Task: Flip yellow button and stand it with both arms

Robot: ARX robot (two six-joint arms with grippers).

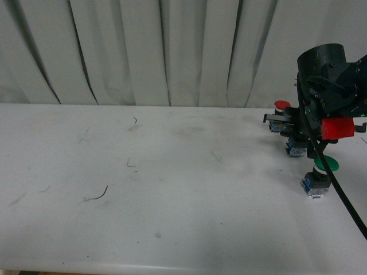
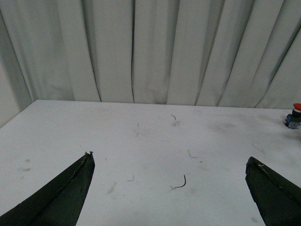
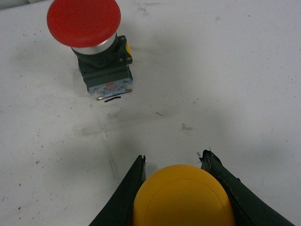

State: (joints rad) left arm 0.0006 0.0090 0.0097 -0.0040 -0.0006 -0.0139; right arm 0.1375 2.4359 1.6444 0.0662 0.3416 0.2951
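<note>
Yellow button (image 3: 183, 195) in right claw (image 3: 174, 155), scuffed white table (image 3: 235, 70)

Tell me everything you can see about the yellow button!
In the right wrist view, the yellow button shows only its round, smooth, domed yellow-orange cap, which looks like plastic. The rest of it is out of the picture. The two black fingers of the right gripper hug its sides. The white table lies beyond it, with the red button nearby.

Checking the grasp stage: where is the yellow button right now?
Right wrist view: the yellow button sits between the fingers of the right gripper, cap toward the camera, with the red button on the table's right side just beyond the fingertips.
</note>
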